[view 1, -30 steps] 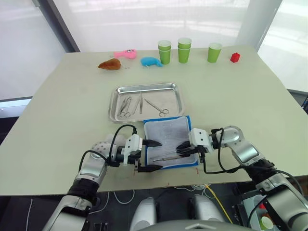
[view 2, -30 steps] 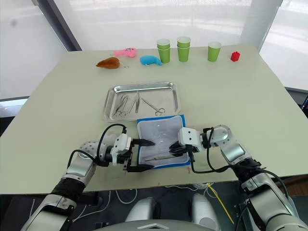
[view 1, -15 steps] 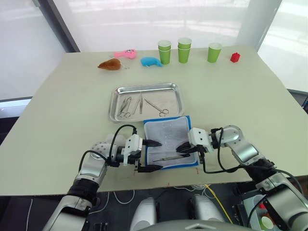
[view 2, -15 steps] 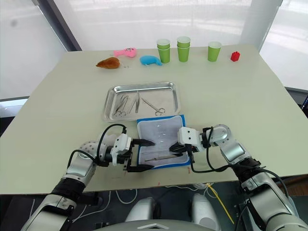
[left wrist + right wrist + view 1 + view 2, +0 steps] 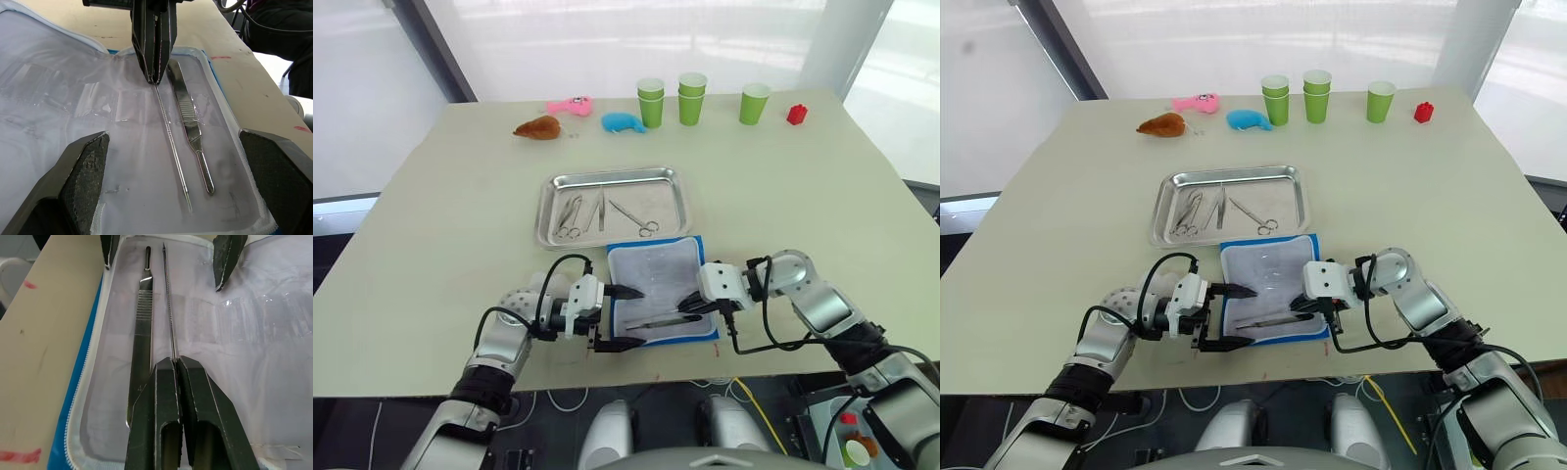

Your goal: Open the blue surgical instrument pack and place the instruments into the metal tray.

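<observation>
Right arm: your right gripper (image 5: 175,363) reaches in low over the near half of the blue surgical instrument pack (image 5: 658,286), fingers pinched together on a thin probe (image 5: 169,308).
Left arm: your left gripper (image 5: 619,317) rests at the pack's left edge, fingers spread wide, holding nothing.
Pack: it lies open on the table (image 5: 440,225), just in front of the metal tray (image 5: 613,180); a flat-handled tool (image 5: 190,125) lies beside the probe on the lining.
Tray: three instruments (image 5: 604,213) lie inside.
</observation>
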